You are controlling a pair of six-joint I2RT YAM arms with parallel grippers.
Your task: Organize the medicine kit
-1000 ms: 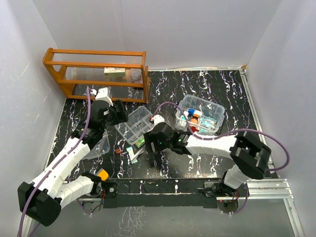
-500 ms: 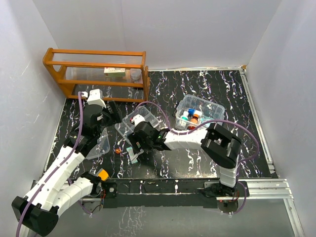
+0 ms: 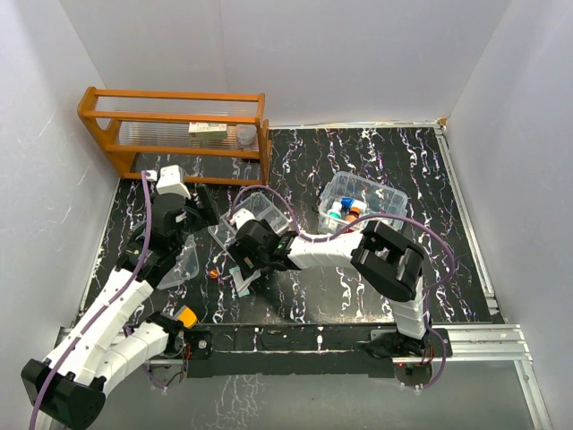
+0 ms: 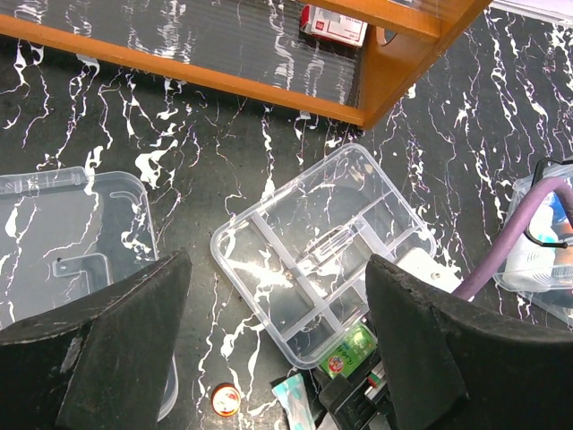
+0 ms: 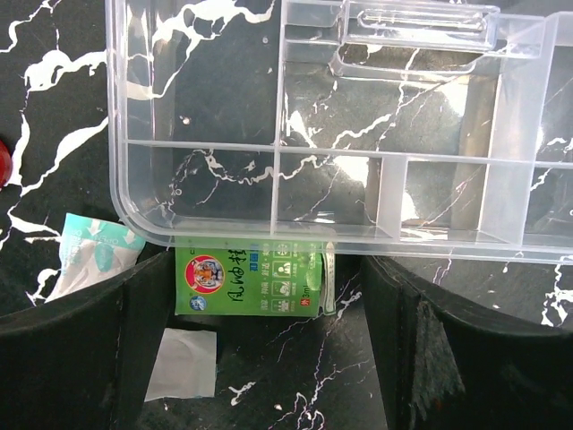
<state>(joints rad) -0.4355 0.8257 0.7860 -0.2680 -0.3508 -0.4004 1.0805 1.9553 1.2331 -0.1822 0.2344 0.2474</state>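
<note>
The medicine kit lies in three parts. Its clear box (image 3: 365, 206), holding small bottles, sits right of centre. The clear divided tray insert (image 3: 255, 218) (image 4: 322, 251) (image 5: 358, 125) lies empty at the middle. The flat clear lid (image 3: 183, 262) (image 4: 72, 233) lies to the left. A small green carton (image 5: 246, 279) (image 4: 347, 349) rests against the tray's near edge. My right gripper (image 5: 269, 349) (image 3: 243, 269) is open, low over the table, with the carton between its fingertips and untouched. My left gripper (image 4: 277, 349) (image 3: 199, 208) hangs open above the tray and holds nothing.
An orange wooden rack (image 3: 175, 125) (image 4: 385, 54) stands at the back left with a small box on it. A teal sachet (image 5: 89, 260), a white paper slip (image 5: 182, 363) and a small red cap (image 4: 225, 400) lie near the carton. White walls enclose the table.
My right arm has swung left from beside the clear box to the green carton, and its jaws have opened wider. My left arm has drawn back a little to the left.
</note>
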